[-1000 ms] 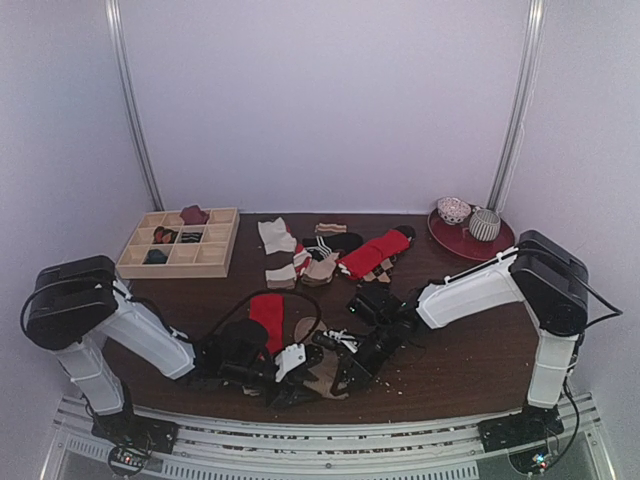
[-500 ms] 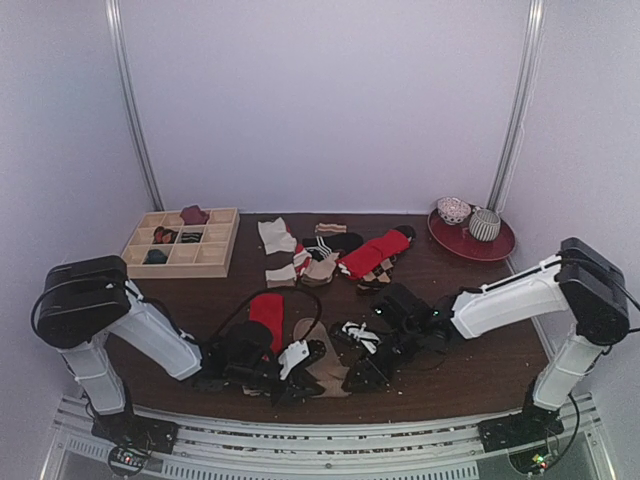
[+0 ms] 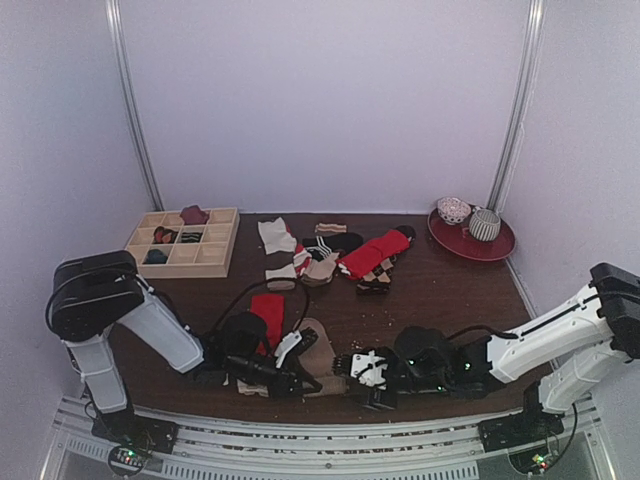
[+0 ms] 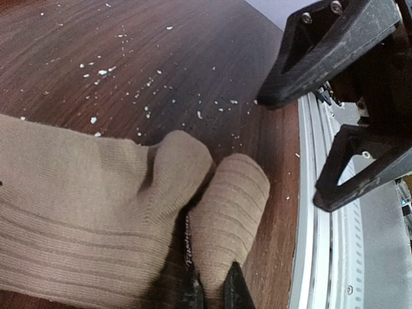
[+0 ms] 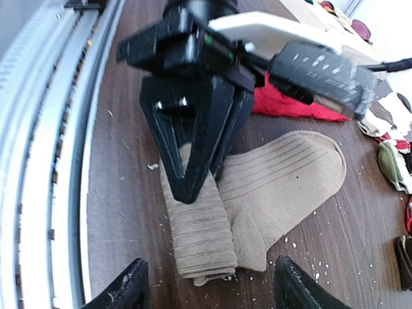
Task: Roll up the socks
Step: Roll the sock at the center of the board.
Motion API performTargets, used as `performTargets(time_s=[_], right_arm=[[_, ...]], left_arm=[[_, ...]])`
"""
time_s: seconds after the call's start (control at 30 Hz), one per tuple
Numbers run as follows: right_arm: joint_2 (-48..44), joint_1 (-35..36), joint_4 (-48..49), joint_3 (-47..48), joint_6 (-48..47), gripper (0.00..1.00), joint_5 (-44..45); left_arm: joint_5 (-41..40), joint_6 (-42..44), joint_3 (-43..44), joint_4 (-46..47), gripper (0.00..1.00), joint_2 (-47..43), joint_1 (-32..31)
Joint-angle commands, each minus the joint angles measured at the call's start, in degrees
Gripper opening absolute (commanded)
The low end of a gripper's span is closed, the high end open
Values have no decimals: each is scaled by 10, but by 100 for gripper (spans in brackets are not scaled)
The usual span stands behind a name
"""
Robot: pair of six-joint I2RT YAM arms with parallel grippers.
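Down at the table's (image 4: 129,51) near edge, the left gripper (image 4: 214,295) pinches the folded end of the tan sock (image 5: 283,174), a thin hold that could slip and let the fold spring open, while the right gripper (image 5: 209,293), spread wide, faces that fold, the red sock (image 5: 290,103) lying beyond.
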Motion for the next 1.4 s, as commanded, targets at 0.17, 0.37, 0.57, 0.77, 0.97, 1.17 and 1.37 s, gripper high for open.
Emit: performTargets(time_s=[0.17,0.37,0.57,0.77,0.97,1.17,1.37], right_arm=[[91,28,14,49,-64,67,45],[128,38,15,62,-67,53,58],[171,35,-17,91,-33,27,114],[156,-6,-73,93,45,9,46],[150,-90,-176,148,155,8,-185],[247,-121,-389,299,193,8,-279],[302,-125,-476,362,195,9,-291]], left_arm=[[15,-8,4,-169,0,26,5],[23,-3,4,-175,0,28,7],[41,11,9,-180,0,25,8],[-23,83,29,-254,27,-50,8],[-188,161,7,-255,48,-243,2],[-187,252,-42,-152,50,-331,-19],[-204,269,-38,-130,53,-243,-29]])
